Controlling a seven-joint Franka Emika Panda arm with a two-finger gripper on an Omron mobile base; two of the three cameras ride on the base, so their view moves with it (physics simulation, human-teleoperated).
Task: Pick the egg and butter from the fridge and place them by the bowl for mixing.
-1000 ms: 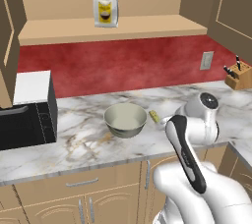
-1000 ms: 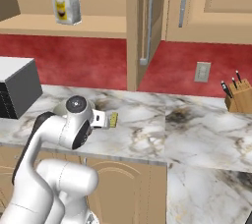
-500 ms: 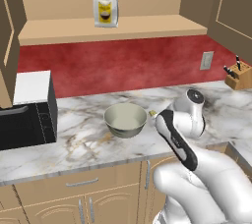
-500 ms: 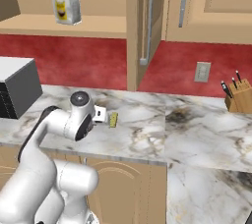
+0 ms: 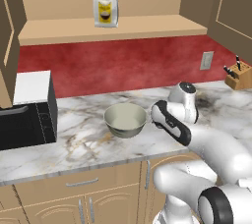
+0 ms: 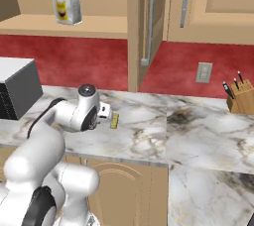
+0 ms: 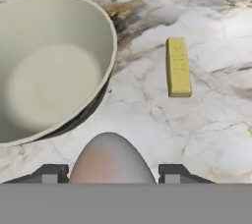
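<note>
Already on the worktop [image 7: 197, 134], the bowl [image 7: 49, 66] sits to the left in the hand view, its rim curving close past the middle. Just right of it, low in the picture, the egg [image 7: 112, 161] shows as a rounded tan shape clamped between the two dark tips of the pincer [image 7: 112, 173], which hangs a little above the marble. Further right lies the butter [image 7: 178, 67], flat on the worktop, near the bowl but apart from it. Judging from this, the butter is delivered and the egg is in its placing step. The next move likely calls for lowering gently into the bare patch between bowl and butter, then parting the tips slowly so the egg does not roll.
</note>
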